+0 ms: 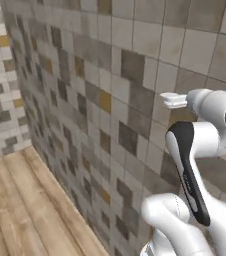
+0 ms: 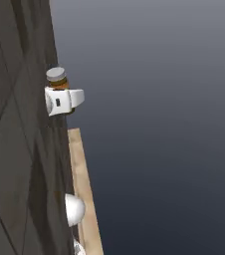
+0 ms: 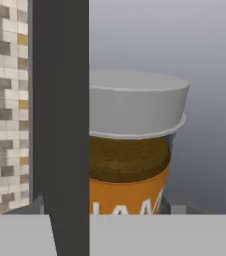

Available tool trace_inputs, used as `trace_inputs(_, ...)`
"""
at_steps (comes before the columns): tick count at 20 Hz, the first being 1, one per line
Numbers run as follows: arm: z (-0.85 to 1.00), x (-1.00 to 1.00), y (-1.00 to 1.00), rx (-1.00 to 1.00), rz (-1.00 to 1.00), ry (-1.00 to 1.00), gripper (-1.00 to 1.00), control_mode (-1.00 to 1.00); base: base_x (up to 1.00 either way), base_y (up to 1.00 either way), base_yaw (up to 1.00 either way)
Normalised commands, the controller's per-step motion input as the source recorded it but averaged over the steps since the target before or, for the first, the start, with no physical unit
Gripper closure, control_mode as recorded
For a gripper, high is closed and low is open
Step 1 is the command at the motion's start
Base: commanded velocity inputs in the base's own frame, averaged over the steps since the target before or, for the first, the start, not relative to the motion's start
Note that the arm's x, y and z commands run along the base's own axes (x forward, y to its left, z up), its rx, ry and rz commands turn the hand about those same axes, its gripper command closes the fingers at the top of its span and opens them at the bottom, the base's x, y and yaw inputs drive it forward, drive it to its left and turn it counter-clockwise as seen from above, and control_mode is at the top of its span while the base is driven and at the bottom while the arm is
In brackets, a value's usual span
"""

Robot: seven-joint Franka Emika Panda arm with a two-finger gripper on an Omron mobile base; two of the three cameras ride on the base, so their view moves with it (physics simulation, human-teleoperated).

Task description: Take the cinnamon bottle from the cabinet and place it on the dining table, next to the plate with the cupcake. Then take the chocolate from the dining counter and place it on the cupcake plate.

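The cinnamon bottle [image 3: 130, 150] stands upright right in front of the hand camera: pale grey-brown cap, amber glass, orange label. My gripper [image 3: 105, 209] is shut on the cinnamon bottle, with small pale grey fingertips [image 3: 171, 206] low beside the label. From the right base, the bottle [image 2: 57, 78] sticks up out of the white hand, and the gripper [image 2: 60, 94] holds it in the air with plain grey behind it. The dining table, plate, cupcake and chocolate are out of view. I cannot tell whether the dark panel beside the bottle belongs to the cabinet.
A dark upright panel [image 3: 60, 110] crosses the hand view just left of the bottle. A mottled grey and tan tiled wall [image 1: 100, 110] runs close along my arm [image 1: 190, 160]. Wood flooring [image 1: 20, 200] lies below; a dark wall face [image 2: 15, 149] borders the left.
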Motion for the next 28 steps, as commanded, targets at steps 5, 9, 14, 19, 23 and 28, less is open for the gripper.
trace_inputs(5, 0.0, 0.0, 0.0, 0.0, 0.0, 0.0, 1.0, 1.0, 1.0, 0.0, 0.72)
trace_inputs(9, 0.0, 0.0, 0.0, 0.0, 0.0, 0.0, 1.0, 1.0, 1.0, -0.02, 0.68)
trace_inputs(14, 0.0, 0.0, 0.0, 0.0, 0.0, 0.0, 1.0, 1.0, 1.0, -0.09, 0.62)
trace_inputs(19, 0.0, 0.0, 0.0, 0.0, 0.0, 0.0, 1.0, 1.0, 1.0, -0.19, 0.49)
trace_inputs(23, 0.0, 0.0, 0.0, 0.0, 0.0, 0.0, 1.0, 1.0, 1.0, -0.22, 0.55)
trace_inputs(28, 0.0, 0.0, 0.0, 0.0, 0.0, 0.0, 1.0, 1.0, 1.0, -0.22, 0.6)
